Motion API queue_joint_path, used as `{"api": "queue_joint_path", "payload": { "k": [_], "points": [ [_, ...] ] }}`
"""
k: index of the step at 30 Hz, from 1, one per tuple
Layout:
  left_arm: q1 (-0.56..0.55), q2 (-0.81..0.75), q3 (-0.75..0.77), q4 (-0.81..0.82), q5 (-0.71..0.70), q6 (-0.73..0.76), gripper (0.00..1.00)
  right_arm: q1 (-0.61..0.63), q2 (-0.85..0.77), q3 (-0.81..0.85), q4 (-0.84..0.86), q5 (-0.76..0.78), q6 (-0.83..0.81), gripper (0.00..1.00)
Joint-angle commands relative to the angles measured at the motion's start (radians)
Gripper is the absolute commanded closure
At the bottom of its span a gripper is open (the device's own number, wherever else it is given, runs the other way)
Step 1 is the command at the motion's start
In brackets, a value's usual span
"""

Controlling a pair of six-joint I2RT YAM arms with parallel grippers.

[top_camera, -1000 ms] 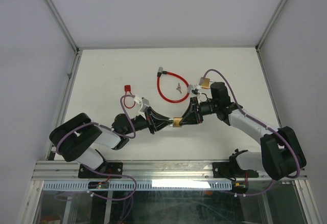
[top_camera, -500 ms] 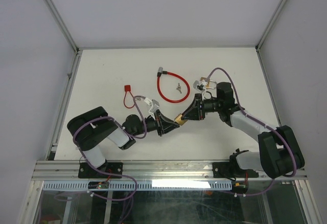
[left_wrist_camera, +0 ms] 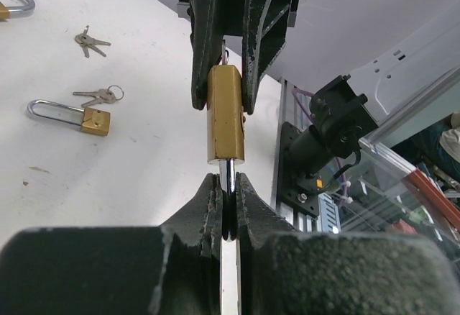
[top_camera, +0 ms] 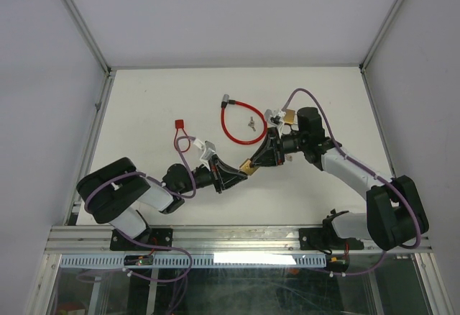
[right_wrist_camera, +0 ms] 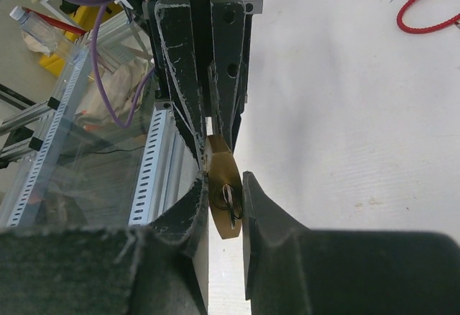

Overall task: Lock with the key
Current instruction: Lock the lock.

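A brass padlock (top_camera: pixel 247 165) is held in the air between my two grippers near the table's middle. My left gripper (left_wrist_camera: pixel 228 185) is shut on the padlock's steel shackle (left_wrist_camera: pixel 227 171), as the left wrist view shows. The brass body (left_wrist_camera: pixel 226 117) rises from it into my right gripper's fingers (left_wrist_camera: pixel 205 56). In the right wrist view my right gripper (right_wrist_camera: pixel 226 200) is shut on the keyhole end of the body (right_wrist_camera: pixel 219 164). A small key (right_wrist_camera: pixel 230 198) sticks out of the keyhole between the pads.
A red cable lock (top_camera: pixel 241 124) and small keys (top_camera: pixel 250 121) lie behind the grippers. A red tag (top_camera: pixel 180 123) lies to the left. Another brass padlock (left_wrist_camera: pixel 92 119) with keys (left_wrist_camera: pixel 100 96) lies on the table; in the top view it is by my right arm (top_camera: pixel 287 117).
Both grippers kept their hold. The padlock moved slightly up and left while both wrists shifted and re-angled; the left arm's elbow swung right, then back left.
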Motion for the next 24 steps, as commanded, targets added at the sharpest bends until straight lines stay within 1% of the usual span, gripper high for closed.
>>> {"api": "queue_joint_path", "payload": {
  "k": [1, 2, 3, 6, 7, 8, 9, 12, 15, 19, 22, 24],
  "points": [
    [0.002, -0.024, 0.017, 0.206, 0.087, 0.026, 0.98, 0.008, 0.006, 0.031, -0.020, 0.077, -0.065, 1.00],
    [0.007, -0.030, 0.012, 0.206, 0.084, 0.021, 0.93, 0.000, 0.011, 0.028, -0.001, 0.078, -0.038, 1.00],
    [0.010, -0.038, 0.003, 0.205, 0.075, 0.018, 0.86, -0.012, 0.015, 0.021, 0.032, 0.079, -0.030, 1.00],
    [0.015, -0.079, -0.024, 0.191, 0.050, 0.022, 0.72, -0.029, 0.015, -0.003, 0.111, 0.079, -0.030, 1.00],
    [0.015, -0.098, -0.029, 0.180, 0.046, 0.025, 0.68, -0.032, 0.011, -0.013, 0.146, 0.060, 0.081, 1.00],
    [0.015, -0.110, -0.032, 0.166, 0.046, 0.027, 0.66, -0.035, 0.007, -0.023, 0.183, 0.047, 0.132, 1.00],
    [0.015, -0.122, -0.036, 0.154, 0.046, 0.029, 0.64, -0.040, 0.004, -0.031, 0.217, 0.040, 0.165, 1.00],
    [0.016, -0.140, -0.058, 0.130, 0.038, 0.033, 0.51, -0.058, -0.001, -0.054, 0.318, 0.012, 0.256, 1.00],
    [0.017, -0.209, -0.092, 0.098, 0.005, 0.048, 0.41, -0.077, -0.004, -0.077, 0.413, -0.009, 0.342, 1.00],
    [0.024, -0.278, -0.103, -0.015, -0.064, 0.045, 0.40, -0.080, -0.007, -0.094, 0.504, -0.026, 0.413, 1.00],
    [0.026, -0.308, -0.091, -0.072, -0.087, 0.040, 0.49, -0.080, -0.007, -0.102, 0.552, -0.031, 0.460, 1.00],
    [0.027, -0.307, -0.088, -0.079, -0.086, 0.033, 0.58, -0.082, -0.011, -0.106, 0.569, -0.031, 0.473, 1.00]
  ]
}}
